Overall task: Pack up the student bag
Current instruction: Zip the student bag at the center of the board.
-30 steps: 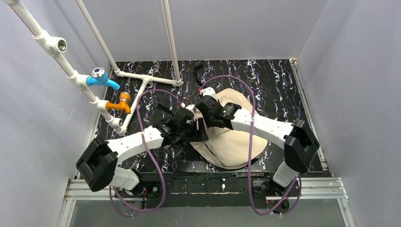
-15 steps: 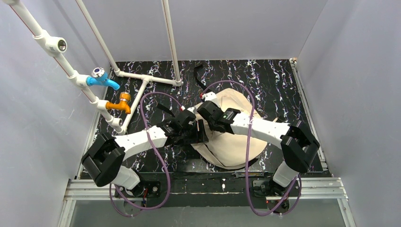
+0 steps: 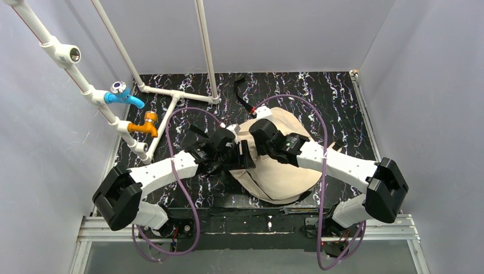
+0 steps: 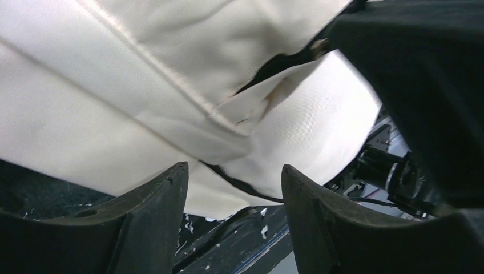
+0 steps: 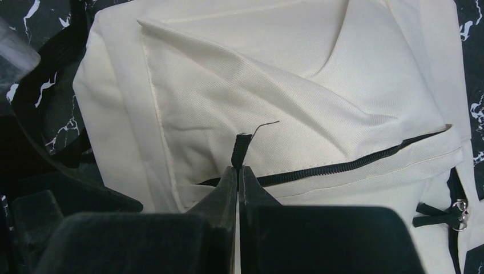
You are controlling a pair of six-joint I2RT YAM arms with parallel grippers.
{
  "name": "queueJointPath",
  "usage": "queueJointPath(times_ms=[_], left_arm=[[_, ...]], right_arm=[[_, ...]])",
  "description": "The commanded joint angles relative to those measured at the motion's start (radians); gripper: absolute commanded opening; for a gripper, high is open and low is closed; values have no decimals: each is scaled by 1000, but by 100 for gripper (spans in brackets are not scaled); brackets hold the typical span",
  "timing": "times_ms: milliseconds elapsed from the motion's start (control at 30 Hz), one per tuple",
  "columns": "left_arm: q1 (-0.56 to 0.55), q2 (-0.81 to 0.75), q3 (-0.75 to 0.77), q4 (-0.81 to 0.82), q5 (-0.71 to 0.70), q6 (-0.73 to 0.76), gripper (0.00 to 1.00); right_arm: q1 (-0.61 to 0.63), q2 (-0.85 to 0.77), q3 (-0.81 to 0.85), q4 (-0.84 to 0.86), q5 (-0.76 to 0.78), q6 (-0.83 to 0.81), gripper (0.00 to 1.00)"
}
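The student bag (image 3: pixel 282 174) lies flat in the middle of the worktop (image 3: pixel 342 97). The right hand (image 5: pixel 238 171) is clenched on its black zipper pull (image 5: pixel 241 149). The left hand (image 4: pixel 233 171) is released beside the fabric, and it should pin the cloth taut so the pull runs straight along the zipper (image 5: pixel 342 164).

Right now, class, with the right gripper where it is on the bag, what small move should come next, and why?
Probably slide the right gripper along the zipper, toward the right of its wrist view. It is shut on the black zipper pull at the track's left end, the teeth beyond look closed, and the student bag must open for packing.
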Motion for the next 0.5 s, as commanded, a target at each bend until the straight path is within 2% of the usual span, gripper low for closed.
queueJointPath(times_ms=[0, 167, 400, 467], left_arm=[[1, 15, 97, -40, -4, 60, 60], [1, 102, 164, -15, 17, 75, 57], [-1, 178, 175, 14, -55, 102, 56], [1, 201, 181, 14, -64, 104, 51]], right_arm=[[-15, -41, 3, 98, -41, 37, 1], [-30, -45, -6, 111, -84, 70, 1], [-52, -66, -17, 121, -123, 117, 1], [-57, -73, -26, 125, -135, 139, 1]])
